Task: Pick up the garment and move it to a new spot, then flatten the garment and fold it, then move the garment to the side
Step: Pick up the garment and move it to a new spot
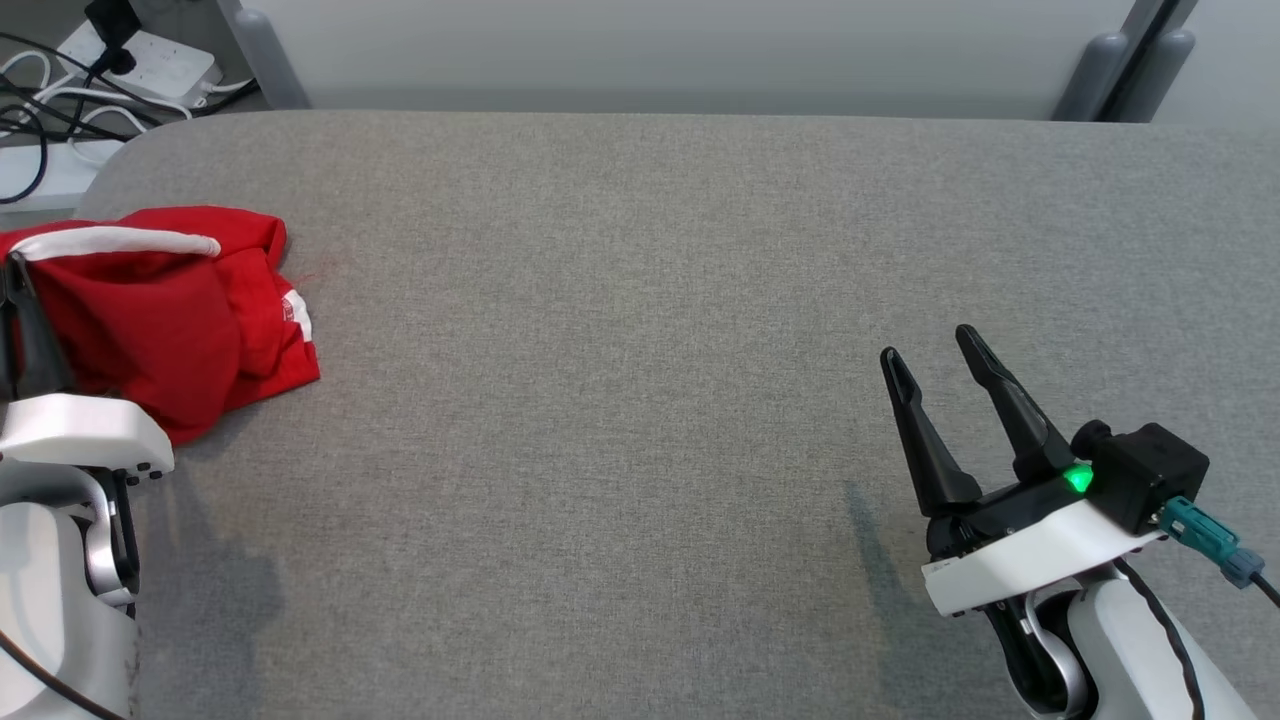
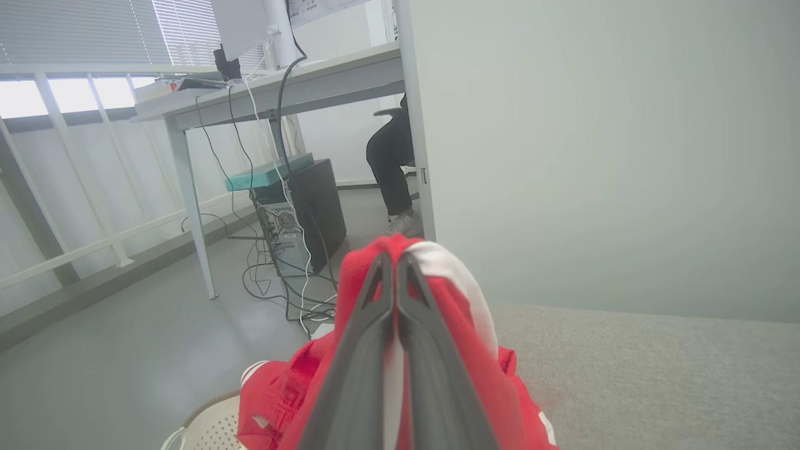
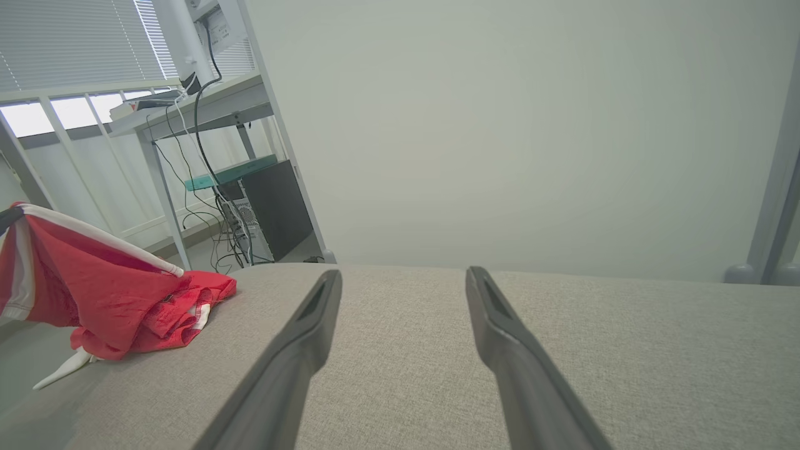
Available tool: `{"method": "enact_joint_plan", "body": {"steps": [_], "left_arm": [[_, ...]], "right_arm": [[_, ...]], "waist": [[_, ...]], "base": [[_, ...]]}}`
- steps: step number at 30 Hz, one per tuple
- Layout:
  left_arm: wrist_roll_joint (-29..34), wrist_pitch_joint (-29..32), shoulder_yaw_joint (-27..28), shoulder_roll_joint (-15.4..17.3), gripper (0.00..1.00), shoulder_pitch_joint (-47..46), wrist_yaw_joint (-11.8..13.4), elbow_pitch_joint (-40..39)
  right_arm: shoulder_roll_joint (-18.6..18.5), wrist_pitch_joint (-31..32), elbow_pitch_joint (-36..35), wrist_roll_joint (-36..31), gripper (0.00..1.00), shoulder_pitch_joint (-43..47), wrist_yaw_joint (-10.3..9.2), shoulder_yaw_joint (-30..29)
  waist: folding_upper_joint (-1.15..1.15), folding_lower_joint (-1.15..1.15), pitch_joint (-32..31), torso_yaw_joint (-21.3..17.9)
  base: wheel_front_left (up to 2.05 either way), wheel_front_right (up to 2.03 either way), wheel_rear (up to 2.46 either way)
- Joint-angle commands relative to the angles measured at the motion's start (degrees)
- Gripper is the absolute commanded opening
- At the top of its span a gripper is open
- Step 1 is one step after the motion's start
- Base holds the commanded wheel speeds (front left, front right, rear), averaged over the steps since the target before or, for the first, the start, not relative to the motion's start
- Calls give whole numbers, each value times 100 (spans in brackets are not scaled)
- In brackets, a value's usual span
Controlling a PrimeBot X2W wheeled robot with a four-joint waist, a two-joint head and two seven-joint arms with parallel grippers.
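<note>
One red garment (image 1: 170, 310) lies at 9 o'clock on the bench (image 1: 640, 400); left gripper (image 2: 394, 265) jaws clenched on it. Right gripper (image 1: 928, 345), 4 o'clock: jaws released.

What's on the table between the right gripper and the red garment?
Nothing: the head view shows bare grey table from the right gripper across to the garment.
</note>
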Motion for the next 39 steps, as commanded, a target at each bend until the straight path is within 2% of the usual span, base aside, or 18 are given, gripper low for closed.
{"method": "enact_joint_plan", "body": {"steps": [1,12,21,27,39], "left_arm": [[84,-50,100,248,0,-15,38,-253],[203,-22,-316,125,0,-156,-65,-767],[237,189,-845,-106,0,-379,-304,-1057],[283,241,-1278,-340,0,-598,-478,-883],[319,113,-1971,-794,0,-1038,-700,-324]], "right_arm": [[27,-76,-91,28,100,8,42,94],[134,-76,-73,56,100,128,42,60],[216,-76,-82,66,100,184,42,38],[258,-76,-64,79,100,262,42,27],[261,-76,-53,100,100,295,42,67]], "waist": [[0,0,-76,-61],[0,0,-423,-445],[0,0,-565,-974],[0,0,-665,-1339],[0,0,-710,-1823]], "base": [[0,0,0],[0,0,0],[0,0,0],[0,0,0],[0,0,0]]}}
